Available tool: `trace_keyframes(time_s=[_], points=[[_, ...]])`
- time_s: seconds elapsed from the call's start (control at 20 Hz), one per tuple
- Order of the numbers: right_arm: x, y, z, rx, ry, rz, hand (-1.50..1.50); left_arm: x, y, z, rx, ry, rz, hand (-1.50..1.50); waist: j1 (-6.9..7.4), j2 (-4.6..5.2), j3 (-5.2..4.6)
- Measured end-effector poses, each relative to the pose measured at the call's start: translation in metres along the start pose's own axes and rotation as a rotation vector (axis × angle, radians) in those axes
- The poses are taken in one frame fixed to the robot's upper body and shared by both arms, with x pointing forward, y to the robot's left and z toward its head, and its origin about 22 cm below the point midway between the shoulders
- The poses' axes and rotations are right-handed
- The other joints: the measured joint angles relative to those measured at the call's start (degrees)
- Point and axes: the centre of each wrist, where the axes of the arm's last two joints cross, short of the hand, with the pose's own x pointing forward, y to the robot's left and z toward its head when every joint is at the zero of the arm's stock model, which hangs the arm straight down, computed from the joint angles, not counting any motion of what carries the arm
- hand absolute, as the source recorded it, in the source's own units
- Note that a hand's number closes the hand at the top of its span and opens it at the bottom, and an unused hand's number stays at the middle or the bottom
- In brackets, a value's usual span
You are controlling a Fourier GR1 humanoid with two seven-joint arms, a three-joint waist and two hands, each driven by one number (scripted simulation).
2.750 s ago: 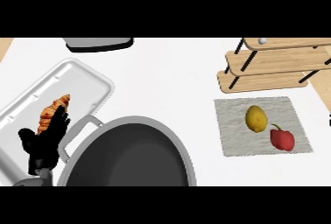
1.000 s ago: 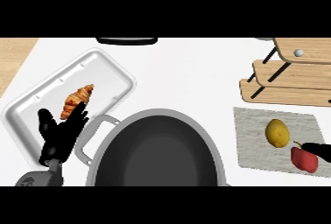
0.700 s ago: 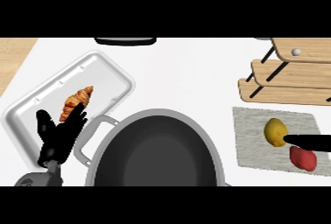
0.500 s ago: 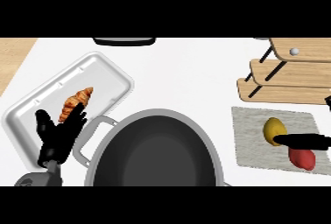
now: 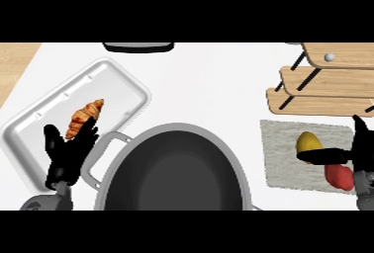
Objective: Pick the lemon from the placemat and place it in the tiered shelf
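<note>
— Where's the lemon (image 5: 308, 142)?
— On the placemat (image 5: 288, 158), just above the right hand (image 5: 359, 154)'s thumb; fingers spread, seemingly not gripping it.
— Left hand (image 5: 66, 155)?
— Open, fingers up, over the tray (image 5: 51, 108).

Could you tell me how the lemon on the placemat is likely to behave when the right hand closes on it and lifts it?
The lemon looks smooth and oval, so it may roll or slip sideways if the right hand nudges it. It appears solid, so it should probably keep its shape. The textured placemat may damp rolling, though a red fruit lies close beside it.
</note>
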Motion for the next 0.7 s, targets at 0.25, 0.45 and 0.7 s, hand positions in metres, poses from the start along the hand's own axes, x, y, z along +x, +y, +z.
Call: trace_keyframes(time_s=[0.25,0.45,0.7], points=[[0.002,0.016,-0.004,-0.005,0.014,0.009,-1.5,0.001,0.005,0.003,-0.001,-0.002,-0.002,0.0,-0.04,0.02,-0.06],[0.0,0.03,-0.01,-0.011,0.041,0.028,-1.5,0.003,0.002,0.001,-0.009,0.002,0.008,0.0,-0.11,0.05,-0.05],[-0.001,0.037,-0.023,-0.039,0.083,0.055,-1.5,0.003,0.006,0.001,-0.006,0.004,0.011,0.0,-0.13,0.06,-0.07]])
